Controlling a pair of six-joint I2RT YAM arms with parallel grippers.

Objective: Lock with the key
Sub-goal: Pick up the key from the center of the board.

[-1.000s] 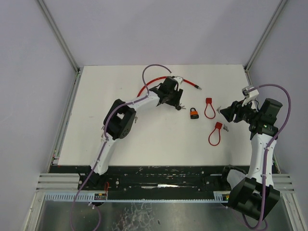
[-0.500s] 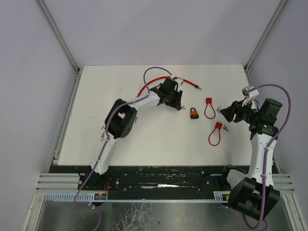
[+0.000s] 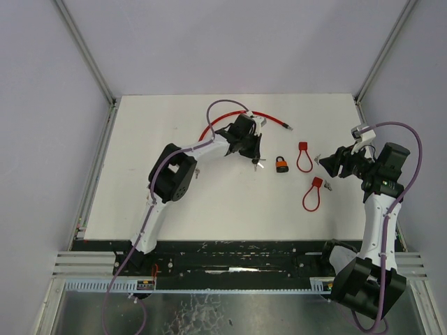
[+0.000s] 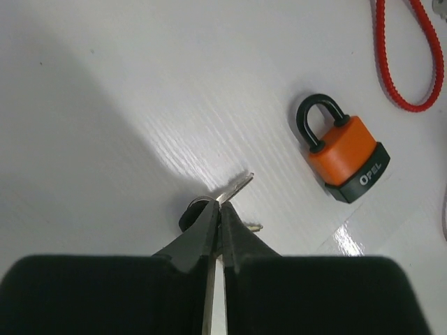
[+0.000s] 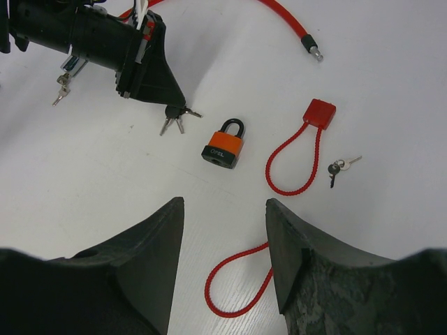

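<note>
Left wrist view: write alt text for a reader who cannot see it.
The left gripper is shut on a small key, its silver tip poking out past the black fingertips above a white table. An orange padlock with a black shackle lies to the right, a red cable loop beyond it.

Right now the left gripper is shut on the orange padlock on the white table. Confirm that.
Not right. The left gripper is shut on the keys, not on the orange padlock, which lies apart from it on the white table. The left wrist view shows it.
</note>
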